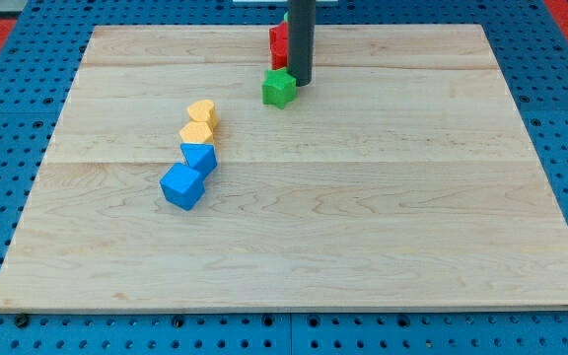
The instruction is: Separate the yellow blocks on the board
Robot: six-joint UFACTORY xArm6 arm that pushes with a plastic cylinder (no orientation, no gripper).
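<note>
Clearly my tip [299, 83] touches the green block [278, 88], well apart from 2 touching yellow blocks [200, 121]; only a rod fitted, so no grip state shows.

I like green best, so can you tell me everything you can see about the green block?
The green block is small, chunky and bright green, with angled faces and a smooth, plastic-looking finish. It sits on the pale wooden board, near the view's top, a little left of the middle. My tip stands right at its right side, seemingly touching it. Red blocks sit just behind, partly hidden by the rod. Yellow and blue blocks lie apart, lower left.
</note>
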